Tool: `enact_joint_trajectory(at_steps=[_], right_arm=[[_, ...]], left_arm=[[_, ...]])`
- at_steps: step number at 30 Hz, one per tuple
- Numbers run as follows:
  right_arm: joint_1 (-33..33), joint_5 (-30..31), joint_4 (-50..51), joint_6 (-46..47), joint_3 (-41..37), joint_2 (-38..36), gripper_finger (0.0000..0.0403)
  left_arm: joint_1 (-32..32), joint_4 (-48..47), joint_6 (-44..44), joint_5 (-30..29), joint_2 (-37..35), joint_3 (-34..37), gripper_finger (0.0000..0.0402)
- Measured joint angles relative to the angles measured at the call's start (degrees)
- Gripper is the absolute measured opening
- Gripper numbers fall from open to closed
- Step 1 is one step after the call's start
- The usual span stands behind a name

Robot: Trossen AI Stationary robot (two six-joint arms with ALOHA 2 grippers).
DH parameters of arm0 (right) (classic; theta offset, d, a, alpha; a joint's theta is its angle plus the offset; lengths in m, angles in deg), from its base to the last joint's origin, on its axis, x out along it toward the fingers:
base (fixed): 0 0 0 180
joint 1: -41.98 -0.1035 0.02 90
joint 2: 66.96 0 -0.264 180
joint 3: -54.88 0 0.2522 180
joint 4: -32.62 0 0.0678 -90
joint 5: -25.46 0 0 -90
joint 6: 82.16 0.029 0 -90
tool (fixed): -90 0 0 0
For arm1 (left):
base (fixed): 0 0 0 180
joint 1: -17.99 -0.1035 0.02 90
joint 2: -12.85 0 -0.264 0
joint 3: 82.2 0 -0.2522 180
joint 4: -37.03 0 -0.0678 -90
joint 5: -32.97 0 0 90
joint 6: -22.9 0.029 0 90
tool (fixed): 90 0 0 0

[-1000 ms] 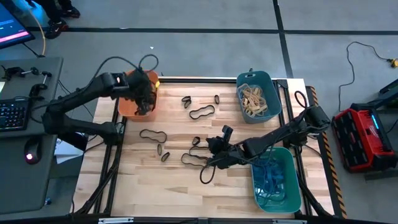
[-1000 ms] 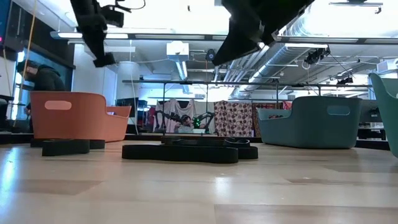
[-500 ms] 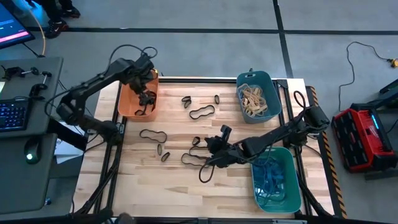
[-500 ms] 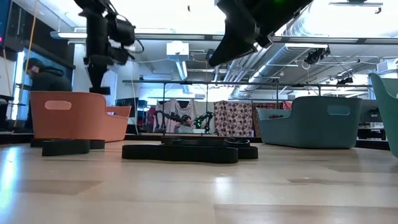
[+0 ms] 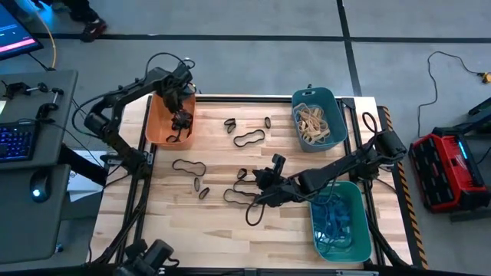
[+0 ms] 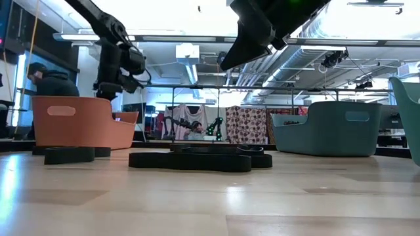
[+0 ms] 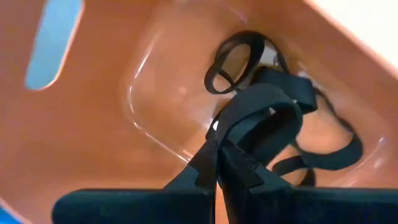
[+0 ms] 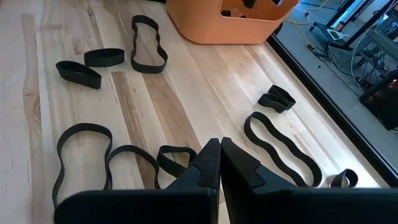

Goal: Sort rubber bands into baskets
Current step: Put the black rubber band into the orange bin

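Black rubber bands [image 5: 248, 139] lie scattered mid-table; several already sit in the orange basket [image 5: 157, 125], tan ones in the teal basket [image 5: 335, 136], blue ones in the green basket [image 5: 355, 231]. Left gripper [image 7: 219, 152] hangs over the orange basket, fingers together, holding a black band: drop step looks imminent. Right gripper [image 8: 219, 163] hovers over the middle bands, fingers together. Next move likely: open, descend, pinch one black band.
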Motion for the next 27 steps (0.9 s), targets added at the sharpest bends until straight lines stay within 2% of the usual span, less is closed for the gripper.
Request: enact_joint_trajectory(at_steps=[5, 10, 18, 22, 27], right_arm=[[-0.01, 0.02, 0.02, 0.06, 0.00, 0.00, 0.0000], [-0.11, 0.04, 0.00, 0.44, 0.00, 0.00, 0.0000], [-0.11, 0.10, -0.21, -0.98, 0.00, 0.00, 0.0000], [-0.11, 2.11, -0.35, -1.05, 0.00, -0.02, 0.0000], [-0.11, 3.50, -0.37, -1.06, 0.00, -0.02, 0.0000]], left_arm=[[-0.05, 1.72, 5.50, 0.02, 2.35, 0.53, 0.0000], [-0.14, 6.26, 7.72, 0.02, 3.02, 5.61, 0.0000], [-0.16, 11.52, 3.66, -0.30, 2.79, 9.77, 0.0003], [-0.10, 11.54, 2.73, -0.39, 2.61, 9.77, 0.0022], [0.54, 11.52, 2.16, -0.48, 0.60, 9.77, 0.0065]])
